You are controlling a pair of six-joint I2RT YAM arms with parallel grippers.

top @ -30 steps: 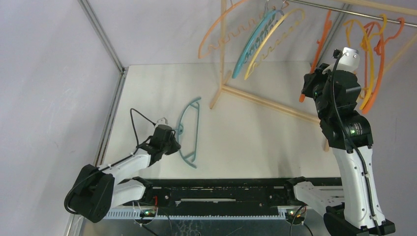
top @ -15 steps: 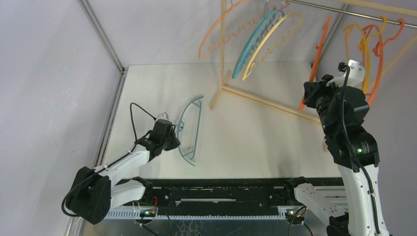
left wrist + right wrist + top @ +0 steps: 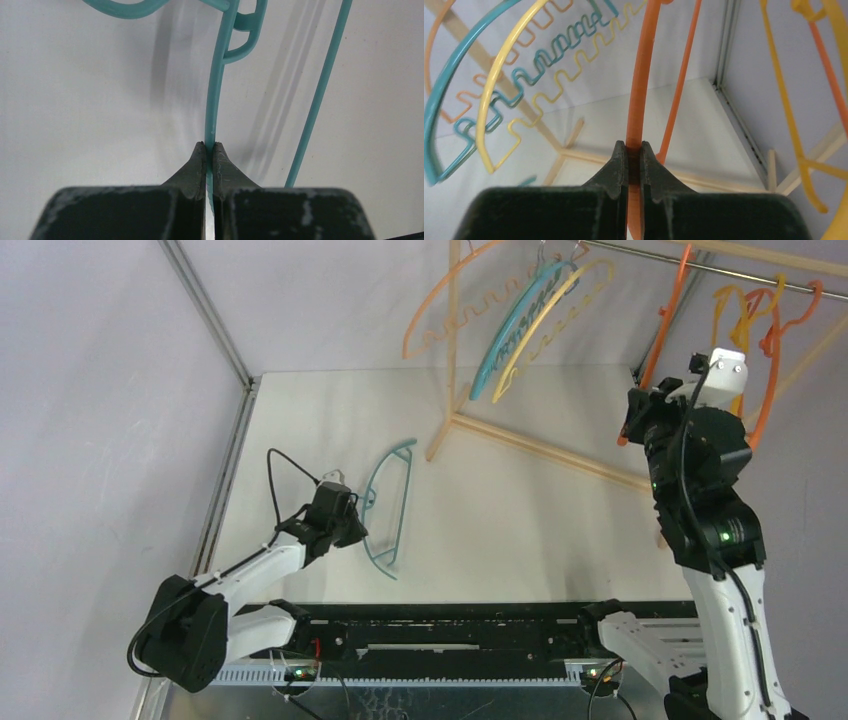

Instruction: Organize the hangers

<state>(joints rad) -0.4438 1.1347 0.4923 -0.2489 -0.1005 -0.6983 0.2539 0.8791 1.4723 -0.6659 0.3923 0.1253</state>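
The wooden rack (image 3: pixel 540 447) stands beyond both grippers. The right gripper (image 3: pixel 634 148) is clamped on an orange hanger (image 3: pixel 640 85) that rises from between its fingers. The left gripper (image 3: pixel 210 147) pinches a teal hanger (image 3: pixel 215 105) that stretches ahead of its tips, low by the table (image 3: pixel 500 530).

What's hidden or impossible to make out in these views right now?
- Right wrist: the thin orange plastic hanger runs off the top edge; its upper end is unseen.
- Left wrist: the teal plastic hanger is cut off by frame edges.
- Top external: the right arm hides its own jaws.
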